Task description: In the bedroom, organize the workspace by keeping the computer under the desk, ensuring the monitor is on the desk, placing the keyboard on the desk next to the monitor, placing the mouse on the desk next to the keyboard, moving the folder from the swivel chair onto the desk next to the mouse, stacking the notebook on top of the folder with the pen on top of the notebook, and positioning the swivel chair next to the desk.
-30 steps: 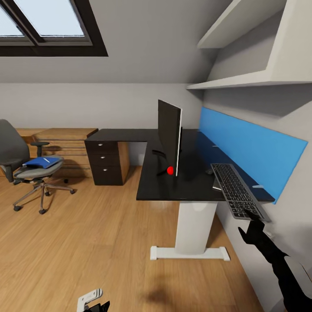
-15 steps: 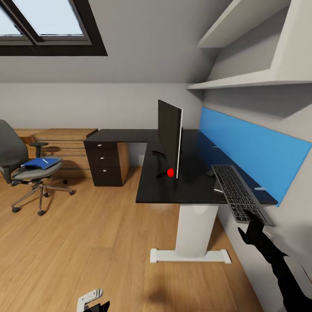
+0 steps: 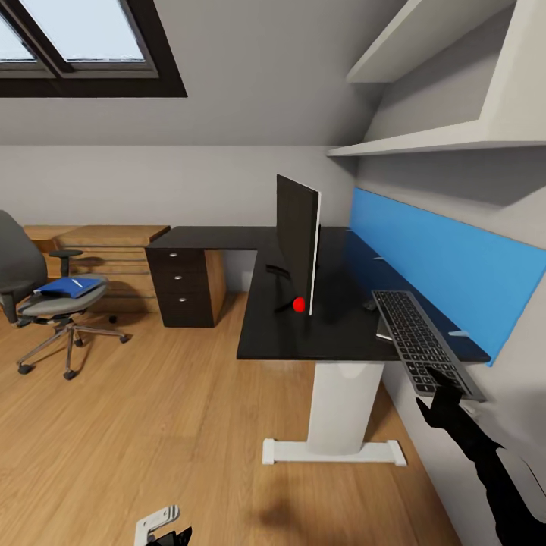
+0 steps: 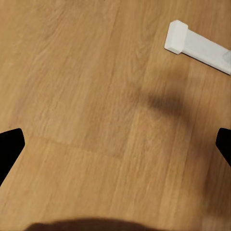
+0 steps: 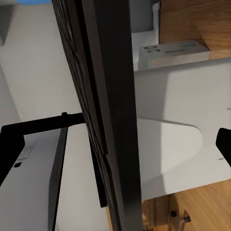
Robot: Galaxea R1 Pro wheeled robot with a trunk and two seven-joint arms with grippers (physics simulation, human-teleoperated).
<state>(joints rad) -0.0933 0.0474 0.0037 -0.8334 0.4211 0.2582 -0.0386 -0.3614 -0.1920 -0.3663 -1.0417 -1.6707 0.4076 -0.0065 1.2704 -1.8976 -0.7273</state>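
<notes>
Your right gripper (image 3: 446,381) is open around the near end of the keyboard (image 3: 422,341), apparently half off the desk (image 3: 288,334) edge. Slide it further onto the top beside the monitor (image 3: 297,236). Left gripper (image 4: 115,144) hangs open.

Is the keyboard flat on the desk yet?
No. The keyboard is tilted, its near end between the right gripper's open fingers, out past the desk edge.

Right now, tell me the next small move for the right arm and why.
Probably ease the keyboard inward toward the monitor and lower it flat. The right gripper is open around its near end, and much of it overhangs the desk edge, tilted.
</notes>
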